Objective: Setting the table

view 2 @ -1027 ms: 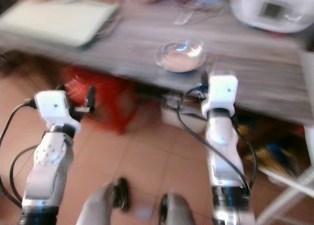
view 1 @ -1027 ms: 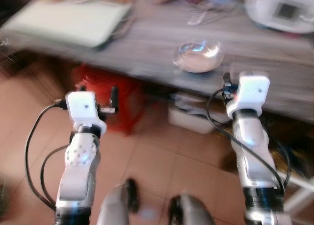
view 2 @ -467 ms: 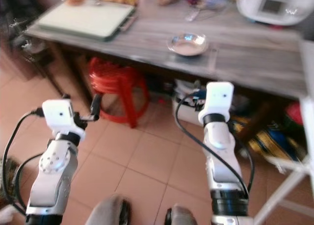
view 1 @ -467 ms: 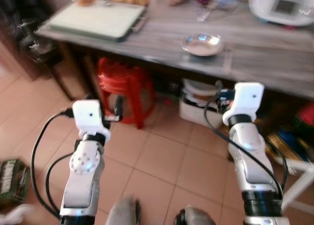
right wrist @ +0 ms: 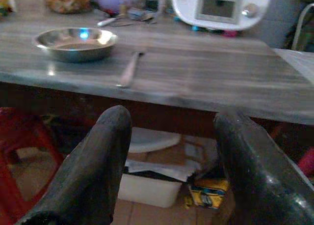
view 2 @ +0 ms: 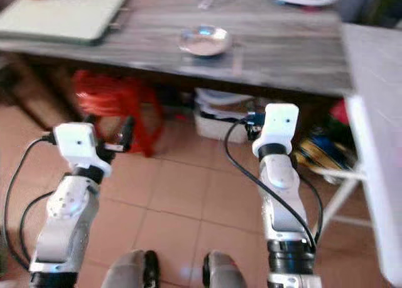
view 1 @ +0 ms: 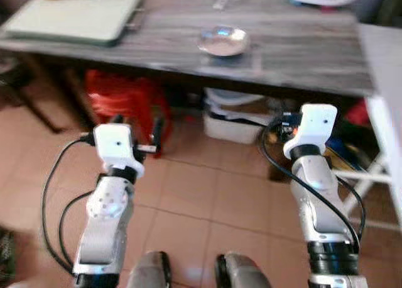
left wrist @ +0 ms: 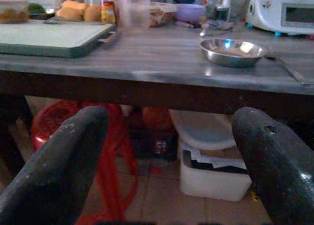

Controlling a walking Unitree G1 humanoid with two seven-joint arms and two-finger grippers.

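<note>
Grey desk (view 1: pixel 301 49) runs across 12 o'clock with the metal bowl (view 1: pixel 222 41) on it; left claw (left wrist: pixel 167 166) and right claw (right wrist: pixel 171 161) gape empty, low down; they might bump its edge.

Two silver arms are reaching forward over a tiled floor (view 2: pixel 188 193) toward a grey wooden table (view 2: pixel 282 52). A steel bowl (view 2: pixel 203 41) is sitting near the table's front edge, a green tray (view 2: pixel 59 14) lying to its left. A red stool (view 2: pixel 110 102) and a white bin (view 2: pixel 220 115) are standing underneath.
</note>
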